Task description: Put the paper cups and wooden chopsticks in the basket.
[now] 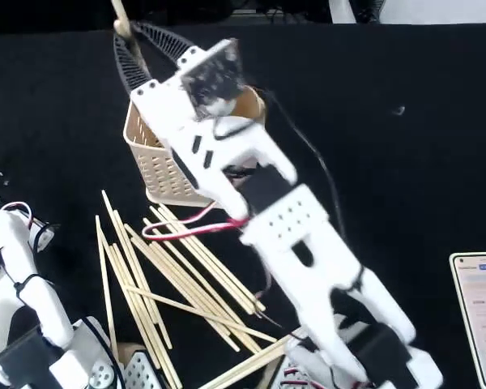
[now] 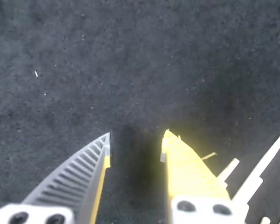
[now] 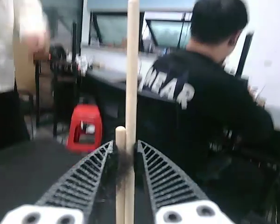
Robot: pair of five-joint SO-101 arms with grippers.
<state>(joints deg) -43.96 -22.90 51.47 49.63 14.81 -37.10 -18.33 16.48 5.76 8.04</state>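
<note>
Your right gripper [image 3: 125, 144] clamps two wooden chopsticks [image 3: 131, 56] upright by the far-left rim of the basket [image 1: 158, 174] — released here, they may tip outside — while your left gripper [image 2: 136, 137] hangs open.

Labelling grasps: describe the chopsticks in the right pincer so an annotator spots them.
On the black table, find the beige basket. The arm over it ends in the right pincer, shut on a pair of chopsticks. Only they are lifted; the loose chopsticks lie flat.

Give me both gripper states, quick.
Left gripper: open, holding nothing.
Right gripper: closed on two wooden chopsticks.
</note>
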